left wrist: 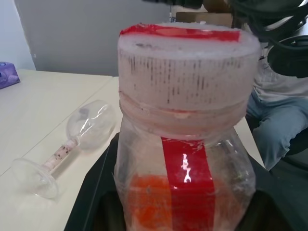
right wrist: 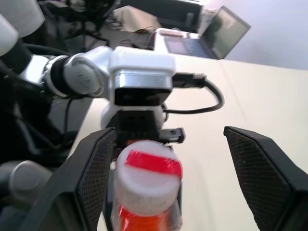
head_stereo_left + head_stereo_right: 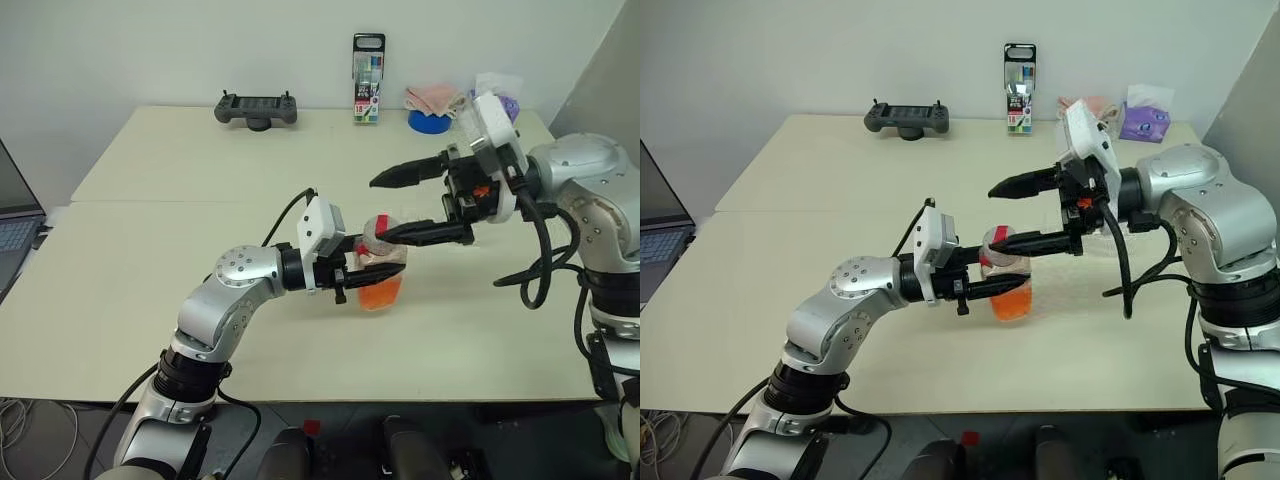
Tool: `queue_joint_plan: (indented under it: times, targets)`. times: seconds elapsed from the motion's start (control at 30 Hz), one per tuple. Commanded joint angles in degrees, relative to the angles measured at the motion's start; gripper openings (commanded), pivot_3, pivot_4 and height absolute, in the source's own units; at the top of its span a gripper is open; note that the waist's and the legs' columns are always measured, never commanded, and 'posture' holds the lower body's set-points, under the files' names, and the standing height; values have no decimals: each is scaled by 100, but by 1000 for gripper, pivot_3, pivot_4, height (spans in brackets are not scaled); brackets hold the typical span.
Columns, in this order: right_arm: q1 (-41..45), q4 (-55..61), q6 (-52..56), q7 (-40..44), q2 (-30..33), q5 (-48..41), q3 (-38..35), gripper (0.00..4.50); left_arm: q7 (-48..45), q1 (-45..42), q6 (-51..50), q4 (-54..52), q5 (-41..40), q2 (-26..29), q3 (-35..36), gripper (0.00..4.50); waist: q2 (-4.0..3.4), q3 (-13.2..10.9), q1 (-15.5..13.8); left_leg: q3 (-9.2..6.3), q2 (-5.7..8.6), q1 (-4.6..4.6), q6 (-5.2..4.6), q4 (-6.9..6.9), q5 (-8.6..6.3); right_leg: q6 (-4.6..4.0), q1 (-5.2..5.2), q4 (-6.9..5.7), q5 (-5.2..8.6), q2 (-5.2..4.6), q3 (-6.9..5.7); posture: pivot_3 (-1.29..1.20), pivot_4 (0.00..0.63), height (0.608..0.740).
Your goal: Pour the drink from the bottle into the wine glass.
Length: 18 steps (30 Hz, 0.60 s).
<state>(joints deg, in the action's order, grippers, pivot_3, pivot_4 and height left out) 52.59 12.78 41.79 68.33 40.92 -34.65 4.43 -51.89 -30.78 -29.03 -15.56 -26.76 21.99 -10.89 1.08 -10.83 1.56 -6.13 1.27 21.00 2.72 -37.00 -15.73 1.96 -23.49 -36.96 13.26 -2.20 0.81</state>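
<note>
the left gripper (image 3: pixel 372 268) is clamped on the bottle (image 3: pixel 381 272), holding it upright above the table (image 3: pixel 150 290), its two black fingers pressed to the sides of the bottle's clear body. the drink (image 3: pixel 381 293), orange-red, fills the lower part of the bottle. the red-and-white cap (image 2: pixel 147 176) is on the bottle's neck, with a red strip across its top and another running down the front of the body.

the right gripper (image 3: pixel 402 204) comes in level from the other side and its fingers are spread wide. one finger (image 3: pixel 430 233) lies just beside the cap, at cap height; the other is off toward the table's far edge at about the same height, apart from it. in the right wrist view the cap sits near one finger, with a broad gap between the cap and the second finger, so this gripper is not gripping the cap.

the wine glass (image 1: pixel 72 139) shows in the left wrist view: it lies on its side on the table, on the far side of the bottle, bowl nearer the bottle and round foot farther off. in the head views it is hard to make out behind the right gripper.

well beyond the bottle, along the table's far edge, stand a black handheld controller (image 3: pixel 256 108), a tall marker pack (image 3: pixel 367 79), a blue roll of tape (image 3: pixel 430 121) with a pink cloth (image 3: pixel 432 98) on top of it, and a purple tissue pack (image 3: pixel 1144 117). a laptop (image 3: pixel 15 230) sits off the table's edge, on the left gripper's side of the bottle.
</note>
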Motion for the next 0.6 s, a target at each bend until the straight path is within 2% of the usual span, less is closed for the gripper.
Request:
queue_joint_plan:
  times: [0.03,0.37,0.5,0.6]
  targets:
    - [-416,951,511,-826,-26,-316,-447,3821,49,-110,231,-102,23,-44,92,1815,0,0,-9,-2,0,3,0,-1,0,0,-1,-1,0,0,-1,0,150,740]
    - [-1076,2370,1772,-3297,-630,-473,-670,3821,190,-232,359,196,90,-159,159,1815,0,0,-1,4,1,3,0,-6,0,6,-2,-5,3,0,5,0,150,740]
    - [-1301,2698,2067,-4072,-1036,-529,-670,3821,219,-185,390,204,104,-193,140,1815,0,0,-4,1,1,3,0,-5,1,3,-2,-5,2,1,4,0,150,740]
    - [-1308,2816,2279,-4290,-1136,-646,-659,3821,236,-160,359,186,86,-219,129,1815,0,0,-2,6,2,4,0,-5,0,1,-3,-5,0,0,8,0,150,740]
